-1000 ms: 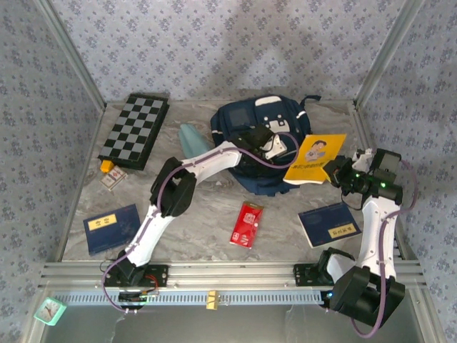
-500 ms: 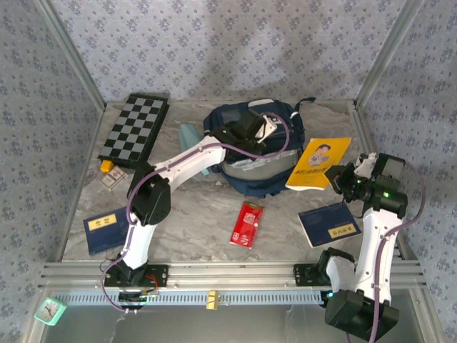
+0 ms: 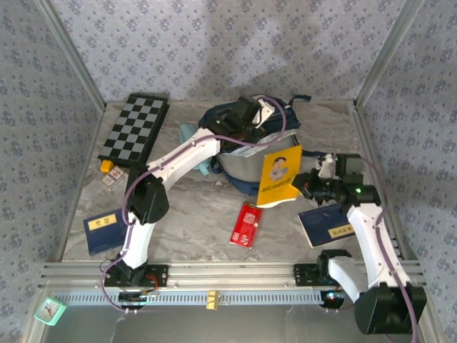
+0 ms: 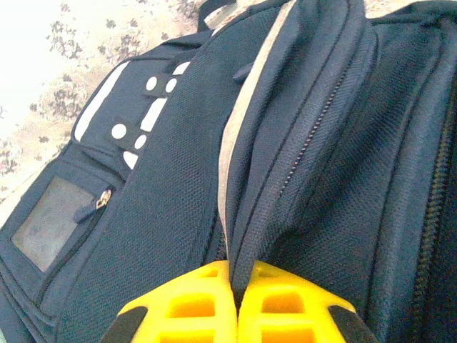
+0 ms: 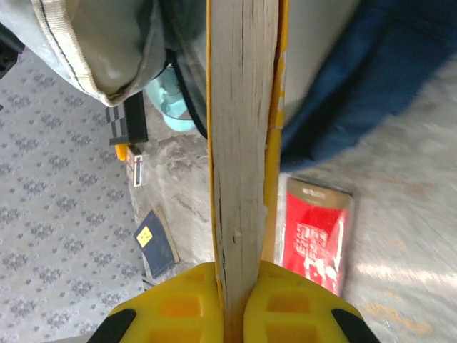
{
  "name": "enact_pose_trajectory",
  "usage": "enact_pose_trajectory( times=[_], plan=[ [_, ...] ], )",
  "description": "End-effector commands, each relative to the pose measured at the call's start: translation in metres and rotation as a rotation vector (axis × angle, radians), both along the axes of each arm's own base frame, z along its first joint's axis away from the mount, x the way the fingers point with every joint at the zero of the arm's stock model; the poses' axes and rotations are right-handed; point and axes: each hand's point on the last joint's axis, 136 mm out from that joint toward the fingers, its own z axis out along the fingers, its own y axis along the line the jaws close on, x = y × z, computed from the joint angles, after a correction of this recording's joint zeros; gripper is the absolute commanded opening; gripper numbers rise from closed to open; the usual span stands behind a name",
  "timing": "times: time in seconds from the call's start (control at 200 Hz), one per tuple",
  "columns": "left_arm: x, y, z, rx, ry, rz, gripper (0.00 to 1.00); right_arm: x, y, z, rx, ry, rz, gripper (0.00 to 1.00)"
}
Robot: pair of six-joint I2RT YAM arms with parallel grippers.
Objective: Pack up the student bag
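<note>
Both clamped: left jaws on student bag (image 4: 171, 207) fabric, right jaws on yellow book (image 3: 280, 175) partly hiding it.

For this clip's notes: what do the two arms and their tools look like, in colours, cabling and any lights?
The left arm and the right arm both have white links joined by bulky black joint housings. A purple cable runs loosely along each. A small green light glows near the right wrist. The left tool and right tool each have two yellow moulded fingers with recessed pockets and black outer corners.
</note>
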Motion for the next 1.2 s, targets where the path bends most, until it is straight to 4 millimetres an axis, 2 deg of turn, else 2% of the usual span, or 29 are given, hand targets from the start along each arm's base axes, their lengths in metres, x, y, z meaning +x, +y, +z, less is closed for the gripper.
enact_pose_trajectory(
  times=[0.0,0.155,0.385,0.555,0.76,0.835,0.925,0.98,1.024,1.079,1.134,1.194],
  plan=[
    [-0.012,-0.008,0.086,-0.137,-0.143,-0.095,0.00,0.041,0.020,0.032,0.044,-0.214,0.041,0.00],
    [-0.010,-0.001,0.087,-0.116,-0.155,-0.082,0.00,0.082,0.029,0.017,0.030,-0.235,0.049,0.00],
    [-0.006,0.005,0.099,-0.152,-0.157,-0.085,0.00,0.134,0.039,-0.005,0.016,-0.306,0.050,0.00],
    [-0.014,0.003,0.094,-0.149,-0.127,-0.153,0.00,0.165,0.047,-0.001,0.070,-0.358,0.050,0.00],
    [-0.013,0.006,0.096,-0.163,-0.133,-0.154,0.00,0.197,0.063,-0.038,0.078,-0.307,0.077,0.01],
    [-0.012,0.009,0.097,-0.162,-0.132,-0.144,0.00,0.202,0.061,-0.061,0.034,-0.257,0.063,0.04],
    [-0.011,0.013,0.096,-0.162,-0.134,-0.136,0.00,0.202,0.057,-0.084,-0.025,-0.220,0.058,0.23],
    [-0.011,0.015,0.093,-0.157,-0.138,-0.132,0.00,0.198,0.052,-0.095,-0.073,-0.177,0.063,0.31],
    [-0.010,0.017,0.092,-0.155,-0.145,-0.120,0.00,0.190,0.047,-0.097,-0.104,-0.144,0.082,0.37],
    [-0.009,0.018,0.092,-0.156,-0.145,-0.115,0.00,0.178,0.041,-0.091,-0.151,-0.148,0.104,0.48],
    [-0.009,0.018,0.092,-0.163,-0.141,-0.121,0.00,0.168,0.029,-0.091,-0.211,-0.134,0.063,0.58],
    [-0.009,0.017,0.091,-0.164,-0.137,-0.125,0.00,0.154,0.021,-0.092,-0.267,-0.106,0.050,0.60]
  ],
)
